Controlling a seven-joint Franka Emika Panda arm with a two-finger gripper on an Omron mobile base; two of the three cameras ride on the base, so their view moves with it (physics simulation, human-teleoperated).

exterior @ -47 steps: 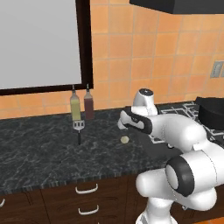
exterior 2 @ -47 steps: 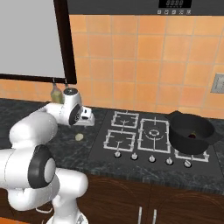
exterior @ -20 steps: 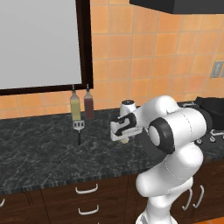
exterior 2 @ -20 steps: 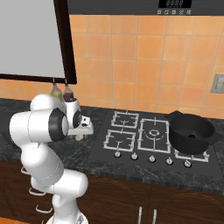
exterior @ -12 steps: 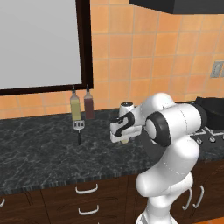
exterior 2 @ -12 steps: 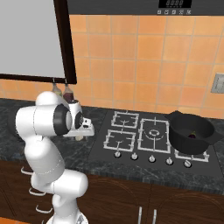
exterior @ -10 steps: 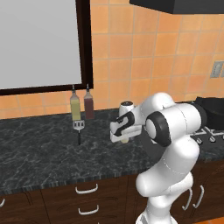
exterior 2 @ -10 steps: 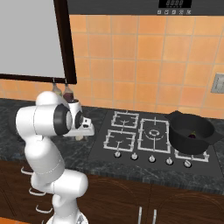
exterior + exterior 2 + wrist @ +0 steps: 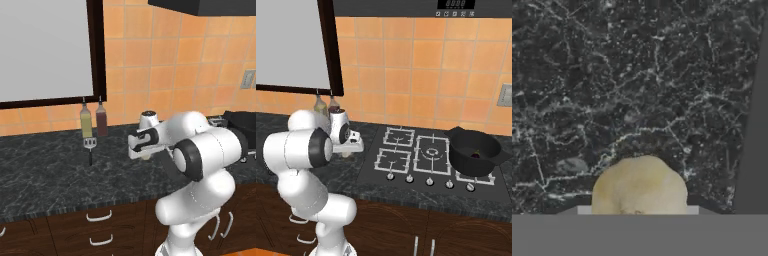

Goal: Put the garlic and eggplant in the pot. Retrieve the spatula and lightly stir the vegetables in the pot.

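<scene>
Dark counter (image 9: 45, 165), gripper (image 9: 143, 156) lower than before, astride garlic (image 9: 639, 186)

Found no legible text, label, brand or number anywhere. Noted pale marks on the dark display panel (image 9: 455, 4) above the stove, too small and blurred to be read as digits.

arm: folded low, leftward; claw (image 9: 144, 155): pointing down, jaws hidden

white arm low over dark counter (image 9: 271, 125) left of stove (image 9: 421, 155); black pot (image 9: 474, 148) on right burner
</scene>
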